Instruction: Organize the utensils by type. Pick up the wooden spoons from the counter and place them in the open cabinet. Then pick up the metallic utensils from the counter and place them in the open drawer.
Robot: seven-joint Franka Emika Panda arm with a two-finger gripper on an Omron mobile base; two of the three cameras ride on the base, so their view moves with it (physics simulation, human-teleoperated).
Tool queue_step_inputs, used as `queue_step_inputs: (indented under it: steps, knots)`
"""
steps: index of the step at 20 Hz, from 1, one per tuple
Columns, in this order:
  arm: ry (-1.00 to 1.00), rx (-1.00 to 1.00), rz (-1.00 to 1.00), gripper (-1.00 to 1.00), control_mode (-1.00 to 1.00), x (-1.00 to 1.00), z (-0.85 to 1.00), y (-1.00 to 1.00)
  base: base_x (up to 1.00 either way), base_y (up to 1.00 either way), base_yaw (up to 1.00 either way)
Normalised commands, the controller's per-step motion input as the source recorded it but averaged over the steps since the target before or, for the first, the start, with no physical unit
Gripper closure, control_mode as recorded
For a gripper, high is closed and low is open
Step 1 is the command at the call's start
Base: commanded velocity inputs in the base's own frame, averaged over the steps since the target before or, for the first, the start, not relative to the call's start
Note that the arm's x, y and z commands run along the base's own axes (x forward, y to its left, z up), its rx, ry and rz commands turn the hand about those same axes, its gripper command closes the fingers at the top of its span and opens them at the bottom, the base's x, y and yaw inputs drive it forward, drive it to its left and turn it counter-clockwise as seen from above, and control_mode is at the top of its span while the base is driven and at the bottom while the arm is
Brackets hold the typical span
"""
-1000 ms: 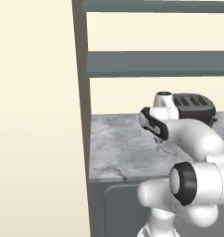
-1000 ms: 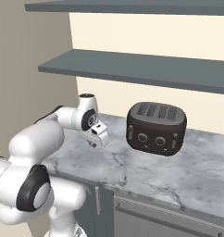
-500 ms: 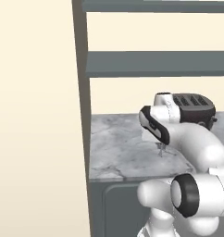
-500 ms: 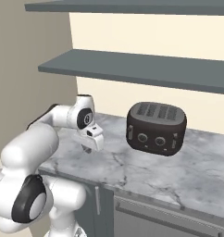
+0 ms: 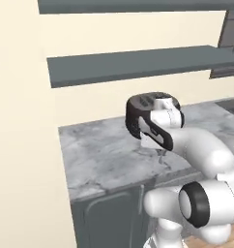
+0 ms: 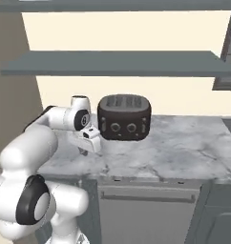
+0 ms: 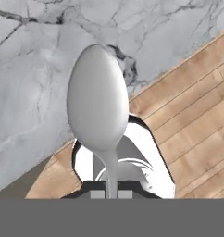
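1. Since the earlier frames both base views have swung right: the tall frame at left is gone, open wall there now
2. Gripper (image 6: 89,143), clamped on a silver-grey metal spoon (image 7: 98,107), hangs over the marble counter (image 6: 184,152) near its front edge
3. Toaster (image 6: 124,116) just right of it

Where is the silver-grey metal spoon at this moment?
In the hand view, the metal spoon is clamped by its handle in the claw, bowl pointing away, over the marble counter edge. In the right base view, the claw hangs left of the dark toaster.
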Motion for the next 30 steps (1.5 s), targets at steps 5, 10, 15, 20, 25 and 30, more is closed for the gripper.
queue_step_inputs:
  steps: [5,10,15,20,25,30]
  knots:
    - [0.00,0.00,0.00,1.00,1.00,0.00,0.00,0.00,-0.12,0.00,-0.98]
    - [0.00,0.00,0.00,1.00,1.00,0.00,0.00,0.00,0.00,0.00,-0.99]
    - [0.00,0.00,0.00,1.00,1.00,0.00,0.00,0.00,0.00,0.00,-1.00]
    - [0.00,0.00,0.00,1.00,1.00,0.00,0.00,0.00,0.00,0.00,-1.00]
    - [0.00,0.00,0.00,1.00,1.00,0.00,0.00,0.00,0.00,0.00,-1.00]
    - [0.00,0.00,0.00,1.00,1.00,0.00,0.00,0.00,0.17,-0.01,-0.93]
